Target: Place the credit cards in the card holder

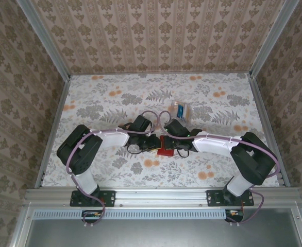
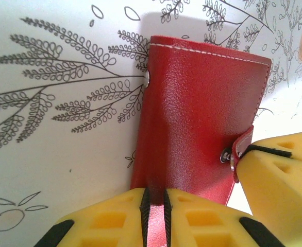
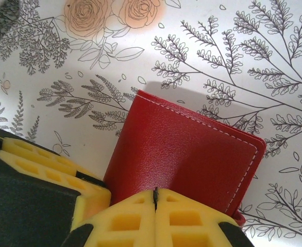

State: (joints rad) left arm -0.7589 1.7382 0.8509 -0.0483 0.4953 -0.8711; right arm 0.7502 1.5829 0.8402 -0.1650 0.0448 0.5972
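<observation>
The left end effector [image 2: 154, 201] is pinched on the card holder [image 2: 202, 113], judged light, floppy, best held at its edge; the right end effector [image 3: 155, 194] is pressed together.

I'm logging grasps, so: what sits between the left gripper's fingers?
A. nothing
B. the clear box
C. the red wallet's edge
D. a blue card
C: in the left wrist view, the left gripper is clamped on the near edge of the wallet, with red leather showing between its fingers.
</observation>
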